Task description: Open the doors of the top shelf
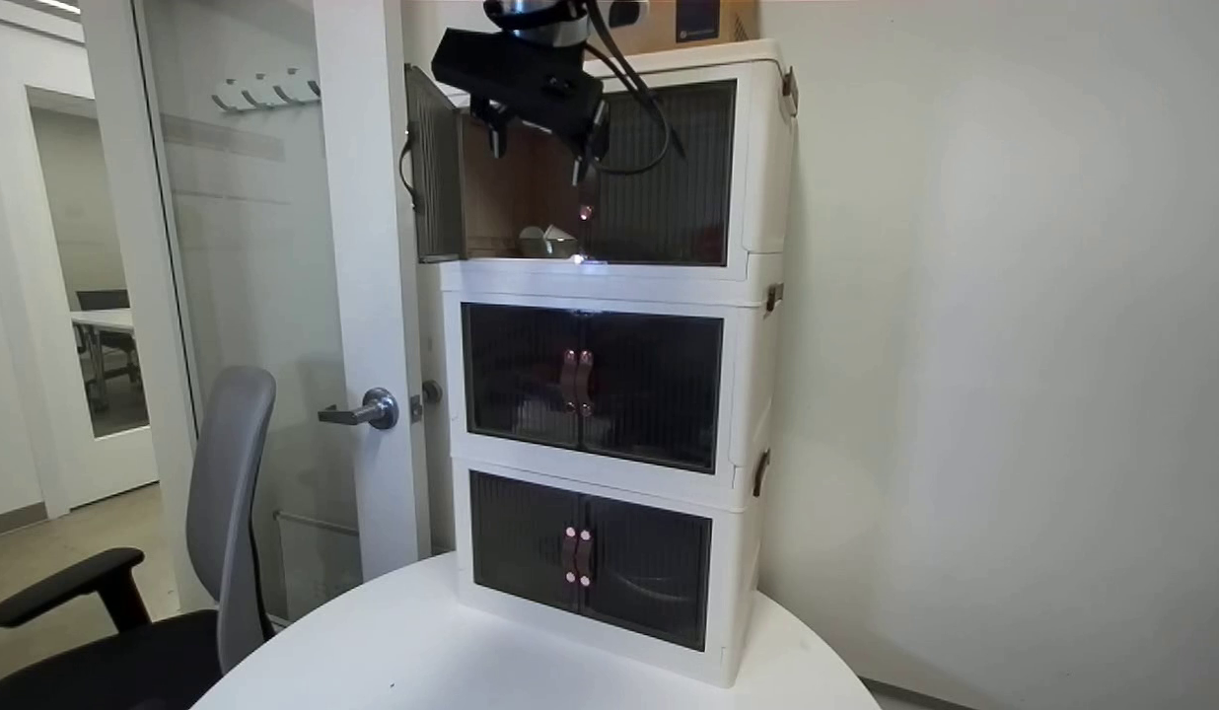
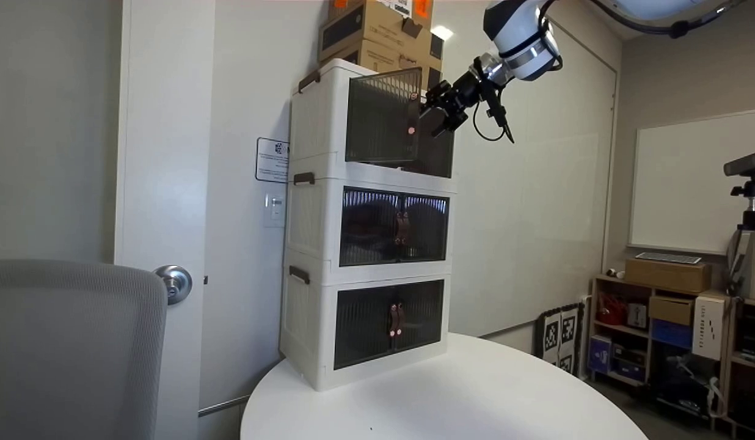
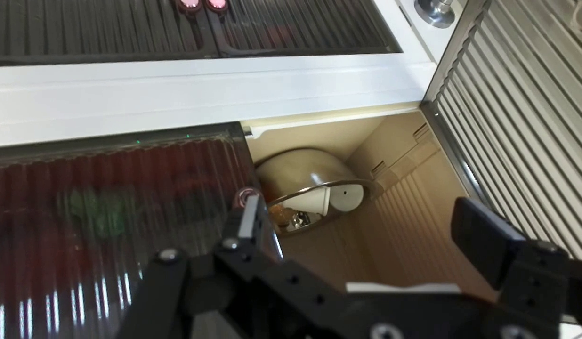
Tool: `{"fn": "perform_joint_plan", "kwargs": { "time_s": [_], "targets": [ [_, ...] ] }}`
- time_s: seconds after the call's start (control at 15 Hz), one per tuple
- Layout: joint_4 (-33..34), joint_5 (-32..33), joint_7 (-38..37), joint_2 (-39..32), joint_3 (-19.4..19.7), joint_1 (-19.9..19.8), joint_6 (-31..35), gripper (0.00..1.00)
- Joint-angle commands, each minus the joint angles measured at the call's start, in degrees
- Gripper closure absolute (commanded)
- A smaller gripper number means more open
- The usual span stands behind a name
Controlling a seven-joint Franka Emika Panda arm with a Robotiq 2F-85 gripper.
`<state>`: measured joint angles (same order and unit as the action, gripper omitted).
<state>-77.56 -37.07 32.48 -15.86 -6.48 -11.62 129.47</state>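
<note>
Top shelf (image 1: 764, 177): in an exterior view, uppermost of three white-framed tiers; stack stands on round white bench (image 1: 531, 651).
Open door (image 1: 437, 177): swung outward, picture left.
Closed door (image 1: 679, 197): dark ribbed panel, set in frame, picture right.
Hand (image 1: 537, 163): before top shelf, tilted downward, released, fingers apart; one fingertip near closed door's handle (image 1: 586, 212), contact can't tell.
Lower tiers (image 1: 609, 478): both door pairs closed.
Cardboard boxes (image 2: 383, 24): in an exterior view, piled on top shelf's roof.
Robot arm (image 2: 518, 43): same view, reaches in from upper right; hand near open door's free edge, fingers spread.
Open door, same view: juts out, covers part of closed door.
Chair (image 2: 78, 348): gray backrest, lower left.
Metal bowl (image 3: 310, 172): wrist view, inside top shelf on open door's side; white things in it, other contents unclear.
Fingers (image 3: 484, 245): wrist view, wide apart; one overlaps closed door's edge, other near open door; touching or not, can't tell.
Red and green shapes (image 3: 98, 212): wrist view, blurred through closed door.
</note>
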Motion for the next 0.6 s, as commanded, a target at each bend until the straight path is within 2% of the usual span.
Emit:
{"fn": "perform_joint_plan", "kwargs": {
  "time_s": [0.0,0.27,0.53],
  "targets": [
    [1.60,1.11,3.31,-1.13,-0.16,0.00,-0.72,0.00],
    [1.92,-0.49,6.55,-2.06,-0.39,-0.15,2.25,0.00],
    [1.29,-2.90,7.32,-3.41,-0.64,-0.14,9.34,0.00]
  ]
}}
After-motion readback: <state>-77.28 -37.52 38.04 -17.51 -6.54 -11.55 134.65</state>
